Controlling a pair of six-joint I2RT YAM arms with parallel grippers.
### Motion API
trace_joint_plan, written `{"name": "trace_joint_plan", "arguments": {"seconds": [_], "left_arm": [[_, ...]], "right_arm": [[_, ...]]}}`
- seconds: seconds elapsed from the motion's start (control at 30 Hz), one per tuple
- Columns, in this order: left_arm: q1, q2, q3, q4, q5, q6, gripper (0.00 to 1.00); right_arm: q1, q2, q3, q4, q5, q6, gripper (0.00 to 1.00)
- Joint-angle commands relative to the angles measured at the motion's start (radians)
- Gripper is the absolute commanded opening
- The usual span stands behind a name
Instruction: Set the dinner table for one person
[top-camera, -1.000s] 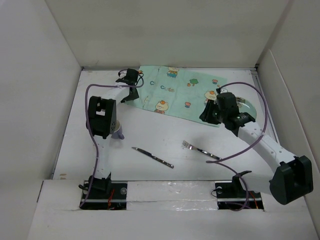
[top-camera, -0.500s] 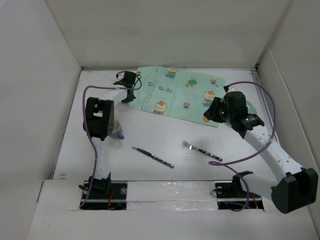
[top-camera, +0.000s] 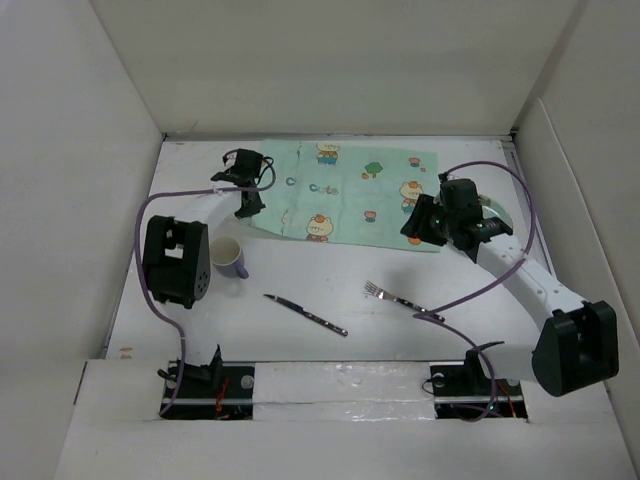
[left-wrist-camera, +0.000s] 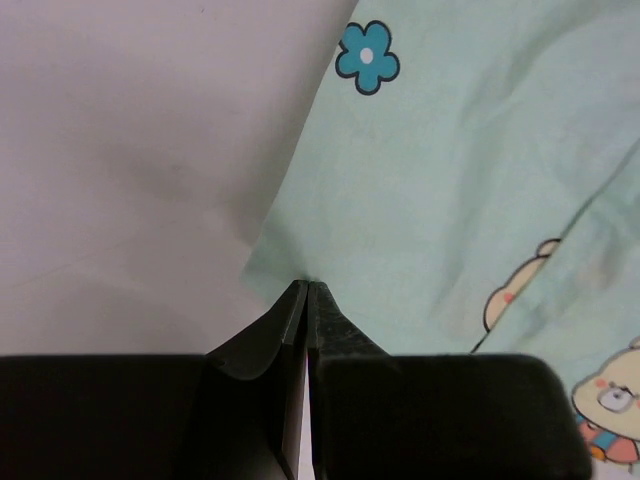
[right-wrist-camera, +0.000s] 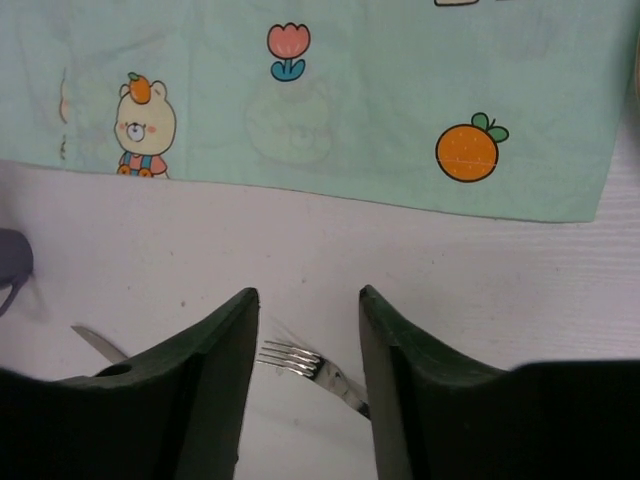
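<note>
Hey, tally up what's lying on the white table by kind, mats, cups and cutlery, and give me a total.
placemat: 1
mug: 1
knife: 1
fork: 1
Total: 4 in clear view

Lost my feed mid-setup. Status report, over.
Left tool shut on placemat edge. Right tool open, empty, above dinner table. Fork, knife, mug off the placemat.

Left arm (top-camera: 210, 203) and right arm (top-camera: 523, 277): white links, blocky black joint housings (top-camera: 175, 262), purple cable (top-camera: 141, 235) looped outside each. Left gripper (left-wrist-camera: 305, 290) fingers matte black, wedge-tapered; right gripper (right-wrist-camera: 305, 300) fingers dark, pointed tips. Black base mounts (top-camera: 467, 378).
</note>
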Motion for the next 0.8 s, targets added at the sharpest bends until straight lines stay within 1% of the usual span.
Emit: {"name": "trace_joint_plan", "arguments": {"seconds": [0.0,0.1,0.13,0.33,0.47,0.57,0.6,0.63,0.67,0.7,0.73,0.77], "left_arm": [[-0.006,-0.142,-0.035,-0.032,-0.001,0.007,0.00],[-0.006,-0.197,-0.092,-0.030,-0.010,0.015,0.00],[-0.006,-0.208,-0.109,-0.035,-0.008,0.018,0.00],[-0.016,-0.259,-0.187,-0.044,0.045,0.028,0.00],[-0.016,-0.240,-0.189,-0.064,0.042,0.050,0.00],[-0.016,-0.237,-0.179,-0.076,0.010,0.058,0.00],[-0.016,-0.237,-0.175,-0.076,-0.020,0.058,0.03],[-0.016,-0.237,-0.158,-0.078,-0.028,0.058,0.09],[-0.016,-0.240,-0.146,-0.078,-0.033,0.061,0.20],[-0.016,-0.240,-0.129,-0.078,-0.039,0.062,0.25],[-0.016,-0.240,-0.086,-0.081,-0.038,0.065,0.29],[-0.016,-0.240,-0.064,-0.087,-0.038,0.067,0.36]], "right_arm": [[-0.015,0.038,0.045,0.030,0.040,0.024,0.53],[-0.025,0.058,0.024,0.057,0.028,0.046,0.59],[-0.034,0.064,0.021,0.060,0.026,0.050,0.60],[-0.054,0.062,0.010,0.067,0.034,0.067,0.61],[-0.063,0.046,0.016,0.059,0.047,0.075,0.61],[-0.081,0.020,0.013,0.045,0.070,0.081,0.60],[-0.082,0.009,0.008,0.044,0.075,0.089,0.57],[-0.091,-0.013,0.004,0.045,0.080,0.093,0.54],[-0.101,-0.020,-0.004,0.047,0.081,0.099,0.48],[-0.101,-0.028,-0.006,0.047,0.081,0.109,0.30],[-0.117,-0.034,-0.006,0.047,0.080,0.112,0.21],[-0.134,-0.042,-0.004,0.044,0.081,0.116,0.13]]}}
